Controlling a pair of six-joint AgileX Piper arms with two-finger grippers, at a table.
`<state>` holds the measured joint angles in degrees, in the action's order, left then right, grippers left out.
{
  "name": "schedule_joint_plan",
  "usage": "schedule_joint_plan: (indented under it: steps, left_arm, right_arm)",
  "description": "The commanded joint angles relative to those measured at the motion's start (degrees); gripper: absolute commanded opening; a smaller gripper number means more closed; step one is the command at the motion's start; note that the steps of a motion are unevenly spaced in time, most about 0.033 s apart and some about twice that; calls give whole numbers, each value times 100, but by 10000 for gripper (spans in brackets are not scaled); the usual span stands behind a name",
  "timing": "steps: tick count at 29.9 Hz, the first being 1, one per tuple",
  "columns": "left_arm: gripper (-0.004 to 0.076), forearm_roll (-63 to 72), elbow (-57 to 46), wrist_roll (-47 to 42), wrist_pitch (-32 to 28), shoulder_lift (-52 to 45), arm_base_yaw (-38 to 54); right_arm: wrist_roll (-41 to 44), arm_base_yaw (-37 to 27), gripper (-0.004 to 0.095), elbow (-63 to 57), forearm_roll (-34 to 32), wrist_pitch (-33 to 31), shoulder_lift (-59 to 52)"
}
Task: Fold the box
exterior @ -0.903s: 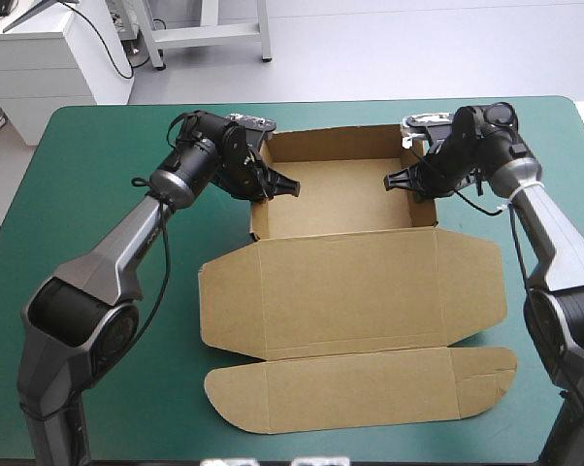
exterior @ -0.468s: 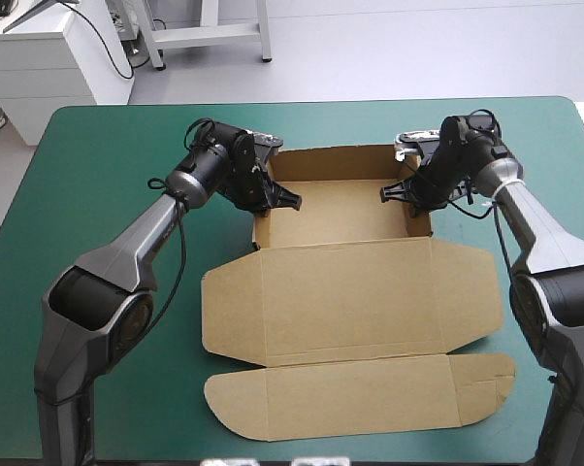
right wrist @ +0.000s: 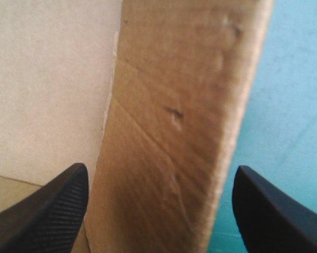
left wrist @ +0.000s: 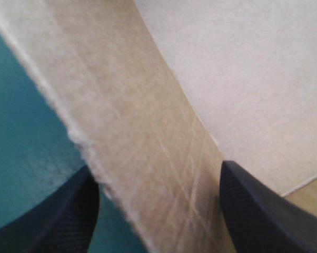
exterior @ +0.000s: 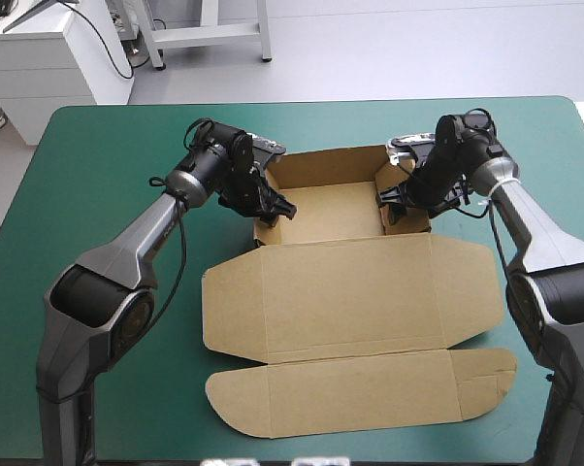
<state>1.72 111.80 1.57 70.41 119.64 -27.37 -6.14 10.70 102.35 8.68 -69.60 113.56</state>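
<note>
Straddling the box [exterior: 350,291] on the teal-green counter [exterior: 108,146]: left hand [exterior: 275,209] open astride its left wall, right hand [exterior: 389,206] open astride its right wall, each equally near.

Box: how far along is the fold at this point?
Done: the box has its back wall raised. In hand: the left jaws, open, straddle the left side wall; the right jaws, open, straddle the right side wall. Left: tucking both side walls looks unfinished, and the lid and its front flap lie flat on the teal-green cover.
</note>
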Motion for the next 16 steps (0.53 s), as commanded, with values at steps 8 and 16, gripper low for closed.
schedule_joint_plan:
  steps: [8,16]
  left_arm:
    - [477,-45,177,0,-216,-876,18]
    - [469,-100,177,0,78,-1712,18]
  right_arm:
    - [-73,-6,727,1132,-251,-173,-397]
    - [-140,-6,727,1166,-314,-174,-571]
